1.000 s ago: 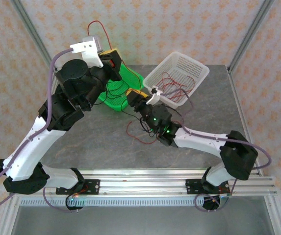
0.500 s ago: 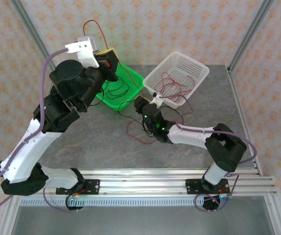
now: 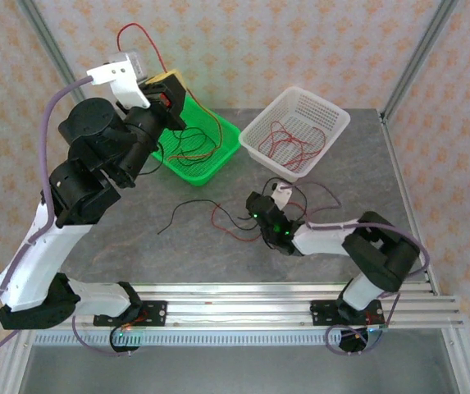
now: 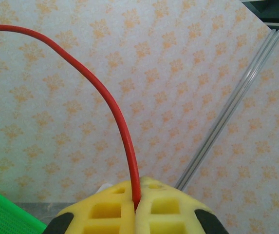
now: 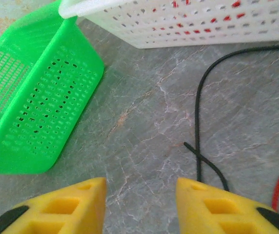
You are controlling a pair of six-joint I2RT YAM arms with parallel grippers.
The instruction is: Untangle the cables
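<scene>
**Thin red and black wires: light, flexible, prone to slip and snag.**

Left gripper (image 4: 135, 197) clamped on one thin red wire (image 4: 122, 122), high above the green plastic mesh basket (image 3: 222, 160) at far left. Wire leaving the yellow fingers (image 4: 105, 209) upright, then arcing over to the left. Right gripper (image 5: 140, 195) spread wide, holding nothing, low over the grey stone-look bench (image 5: 144, 112). Loose tangle of red and black wires (image 3: 235, 220) lying at bench centre, just beside it. Thin black wire (image 5: 198, 117) running near to far, then bending right toward the white plastic mesh basket (image 5: 202, 24). Expect negligible weight and some stiffness. Pinch a free end or a clear straight run, away from crossings. Pull slowly along the wire's length.
</scene>
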